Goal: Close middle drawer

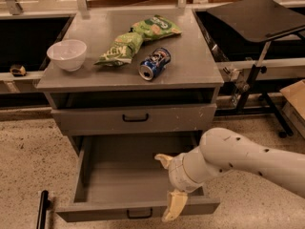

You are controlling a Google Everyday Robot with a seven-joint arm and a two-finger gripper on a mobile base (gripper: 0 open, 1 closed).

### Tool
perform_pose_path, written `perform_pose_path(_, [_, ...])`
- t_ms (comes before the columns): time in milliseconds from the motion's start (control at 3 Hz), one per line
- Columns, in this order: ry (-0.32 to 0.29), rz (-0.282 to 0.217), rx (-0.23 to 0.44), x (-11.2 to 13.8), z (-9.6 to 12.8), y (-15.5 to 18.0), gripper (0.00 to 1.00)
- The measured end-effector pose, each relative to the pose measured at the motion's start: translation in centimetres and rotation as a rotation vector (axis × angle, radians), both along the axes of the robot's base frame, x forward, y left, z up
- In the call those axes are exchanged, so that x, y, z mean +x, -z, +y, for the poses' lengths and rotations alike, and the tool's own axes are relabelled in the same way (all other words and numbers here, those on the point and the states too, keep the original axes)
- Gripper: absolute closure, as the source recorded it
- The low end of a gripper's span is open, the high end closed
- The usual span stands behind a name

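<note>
The middle drawer (pixel 121 175) is pulled far out under the closed upper drawer (pixel 95 120). It is a wide grey box with nothing in it, a low front panel and a small black centre handle (pixel 139 214). My gripper (pixel 163 188) hangs over the drawer's right front part, on the end of the white arm (pixel 248 159) that comes in from the right. Its two cream fingers are spread apart. The lower fingertip (pixel 174 209) overlaps the front panel just right of the handle. The upper fingertip (pixel 162 159) is over the drawer's inside.
On the cabinet top (pixel 190 75) stand a white bowl (pixel 67 54), two green snack bags (pixel 136 39) and a blue can (pixel 155 63) on its side. A black stand (pixel 259 18) is at the right. A black bar (pixel 42 213) is on the floor at the left.
</note>
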State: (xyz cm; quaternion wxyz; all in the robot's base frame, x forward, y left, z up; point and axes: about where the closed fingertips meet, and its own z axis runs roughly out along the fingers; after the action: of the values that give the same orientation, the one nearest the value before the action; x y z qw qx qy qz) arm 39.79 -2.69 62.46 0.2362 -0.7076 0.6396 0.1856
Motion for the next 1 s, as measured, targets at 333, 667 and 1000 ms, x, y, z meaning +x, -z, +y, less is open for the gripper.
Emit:
perform_pose_path(333, [-0.004, -0.02, 0.015, 0.5, 0.4, 0.6, 0.0])
perform_pose_path(667, [-0.003, -0.001, 0.041, 0.5, 0.6, 2.8, 0.0])
perform_pose_path(1000, [-0.009, 0.035, 0.126, -0.8, 1.3, 8.4, 0.18])
